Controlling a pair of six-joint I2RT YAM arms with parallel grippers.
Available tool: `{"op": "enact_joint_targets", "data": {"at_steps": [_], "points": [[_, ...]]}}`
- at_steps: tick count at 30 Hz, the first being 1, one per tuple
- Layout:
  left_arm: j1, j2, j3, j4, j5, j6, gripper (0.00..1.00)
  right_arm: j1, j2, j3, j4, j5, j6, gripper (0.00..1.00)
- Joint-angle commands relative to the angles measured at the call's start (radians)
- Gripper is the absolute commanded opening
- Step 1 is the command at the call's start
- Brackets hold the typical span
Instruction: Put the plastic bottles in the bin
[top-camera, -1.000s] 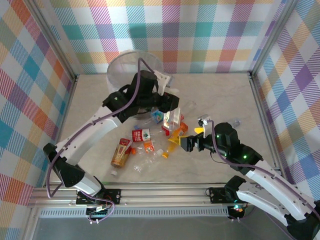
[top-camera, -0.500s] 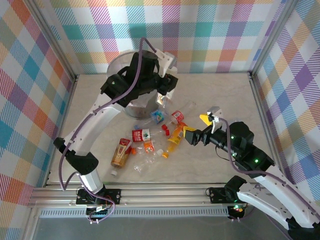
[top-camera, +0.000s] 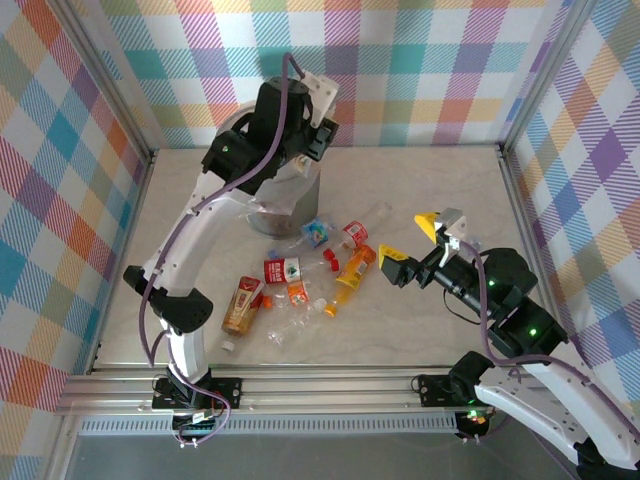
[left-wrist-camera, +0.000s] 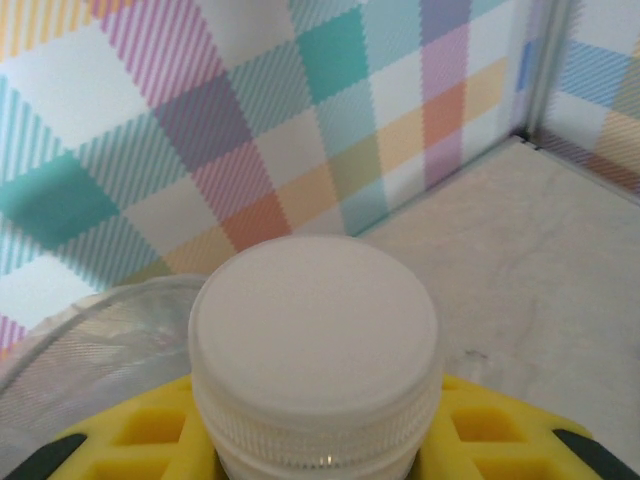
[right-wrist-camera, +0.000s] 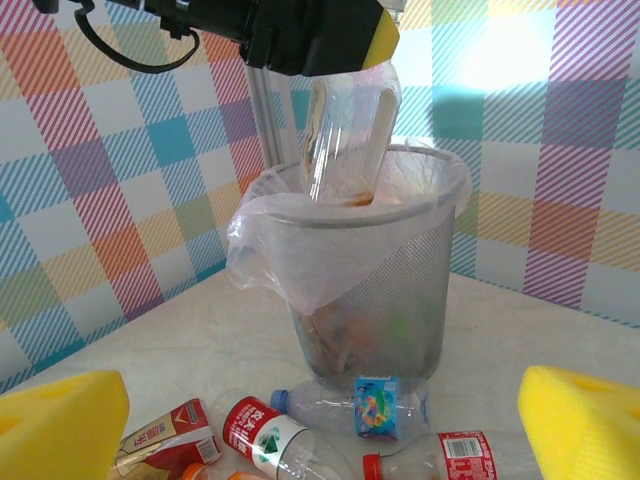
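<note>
My left gripper (top-camera: 308, 150) is shut on a clear plastic bottle (right-wrist-camera: 345, 140) just below its white cap (left-wrist-camera: 315, 330), yellow fingers (left-wrist-camera: 500, 430) on either side. The bottle hangs upright with its lower end inside the mouth of the bin (right-wrist-camera: 400, 280), a grey mesh basket with a clear liner (top-camera: 298, 198). Several other plastic bottles lie on the table in front of the bin: a blue-labelled one (right-wrist-camera: 375, 405), a red-labelled one (top-camera: 352, 234), an orange one (top-camera: 352, 270) and a brown one (top-camera: 242, 305). My right gripper (top-camera: 410, 245) hovers open to the right of the pile, its fingers (right-wrist-camera: 60, 420) wide apart.
Plaid walls and aluminium posts (top-camera: 510, 190) box in the marble table (top-camera: 440, 180). The bottle pile spreads from the bin's foot toward the front left. Bare tabletop lies at the back right and far left.
The left arm has lifted the bottle up from the pile and swung it back over the bin. The right gripper has drawn back to the right and risen, still open.
</note>
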Motion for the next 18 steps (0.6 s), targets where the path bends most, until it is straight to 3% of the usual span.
{"op": "enact_joint_targets", "data": {"at_steps": [1, 11, 18], "points": [[0.045, 0.032, 0.054, 0.065, -0.054, 0.047, 0.37, 0.003, -0.006, 0.015, -0.005, 0.013, -0.021, 1.00], [0.255, 0.119, 0.125, -0.001, 0.097, -0.071, 0.38, 0.004, 0.012, 0.012, -0.044, 0.041, 0.015, 1.00], [0.359, 0.189, 0.121, -0.066, 0.297, -0.169, 0.38, 0.004, 0.035, 0.030, -0.106, 0.018, 0.043, 1.00]]}}
